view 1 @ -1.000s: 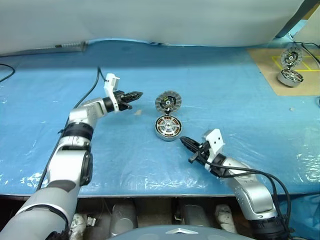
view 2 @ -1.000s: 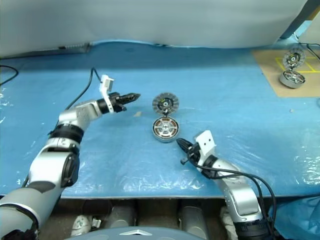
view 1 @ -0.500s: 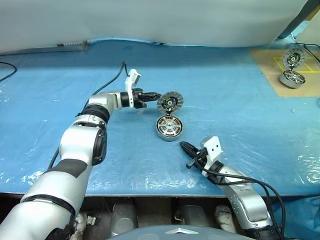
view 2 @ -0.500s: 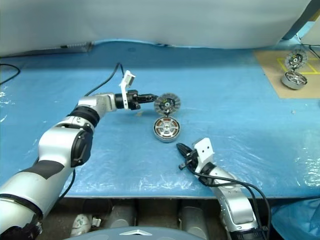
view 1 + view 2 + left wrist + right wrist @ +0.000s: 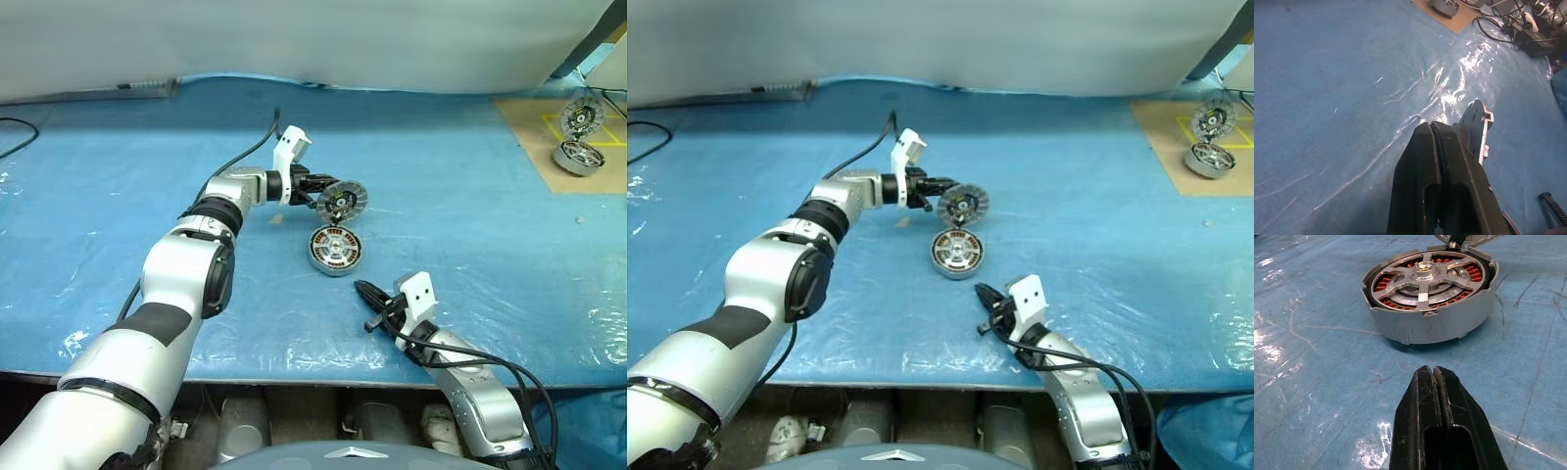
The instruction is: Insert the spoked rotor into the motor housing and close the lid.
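Blue plastic sheet (image 5: 460, 225) fills the frame; tan cardboard (image 5: 529, 132) upper right. Both my grippers, left (image 5: 315, 190) and right (image 5: 367, 304), are clenched empty.

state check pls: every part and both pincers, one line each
spoked rotor: seated inside the housing
motor housing: flat on the blue sheet, open
lid: raised on its hinge, striped face showing
left pincer: shut, tips at the raised lid's edge
right pincer: shut, holding nothing, short of the housing
second motor unit: on the tan cardboard, lid raised

A workshop bench: blue plastic sheet (image 5: 470, 176), motor parts on cardboard (image 5: 534, 127)
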